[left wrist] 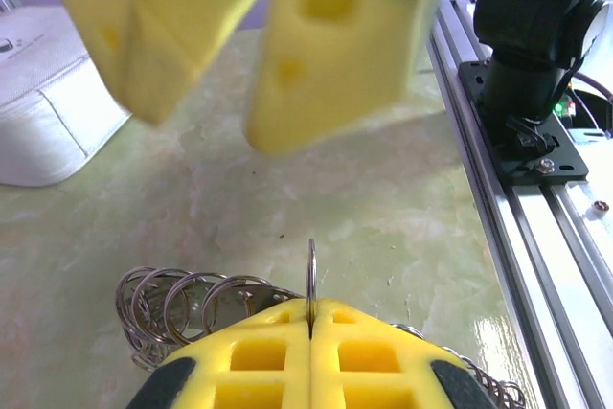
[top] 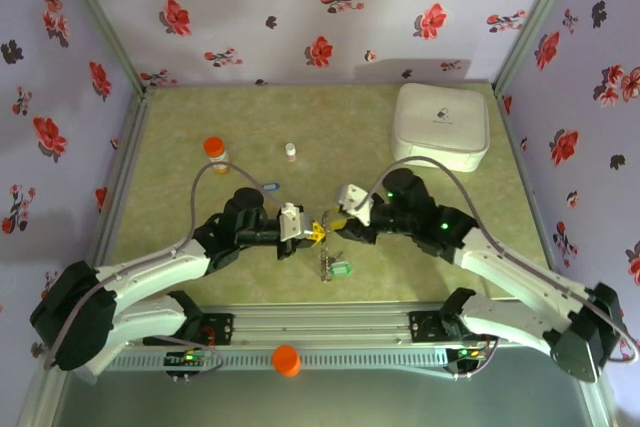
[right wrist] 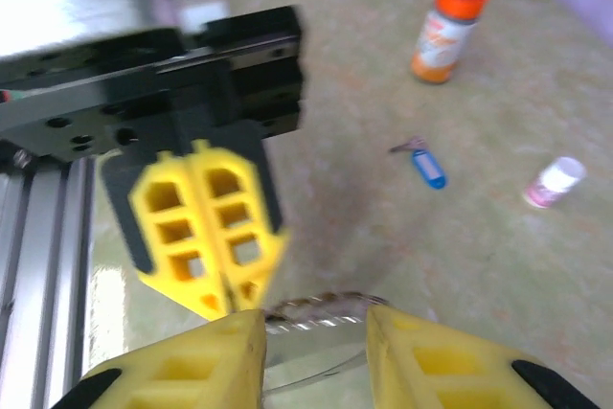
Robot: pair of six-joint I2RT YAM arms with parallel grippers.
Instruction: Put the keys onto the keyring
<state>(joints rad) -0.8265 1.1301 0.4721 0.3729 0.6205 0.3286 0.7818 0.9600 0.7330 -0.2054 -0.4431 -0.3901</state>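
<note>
- Left pincer (left wrist: 311,323) sits right up against the left wrist cam. Its yellow fingers are pressed together on the keyring (left wrist: 311,270), which stands edge-on as a thin metal line sticking up out of the seam.
- Just beside those fingers, low on the left, there's a row of small silvery loops (left wrist: 187,302). Can't tell if it's joined to the keyring or not.
- Right pincer (left wrist: 215,126) hangs just above and across from it, tilted. Its fingers are spread, with nothing between the tips in that view.
- From the right wrist cam the right pincer (right wrist: 316,328) is spread too. A curved bit of the keyring (right wrist: 321,306) runs across the gap, and I can't make out any contact with either pad.
- Overhead, both pincers meet tip to tip over the middle of the counter (top: 180,217), left (top: 313,232) and right (top: 335,218).
- The green key (top: 342,269) hangs from the keyring just below that meeting point, with some metal bits beside it.
- The blue key (right wrist: 426,165) lies on its own farther back, well apart from the keyring.
- Black key: can't pick it out.
- Toward the back there's an orange-capped bottle (top: 215,150) and a small white bottle (top: 291,151).
- White rounded box (top: 442,125) sits in the back right corner.
</note>
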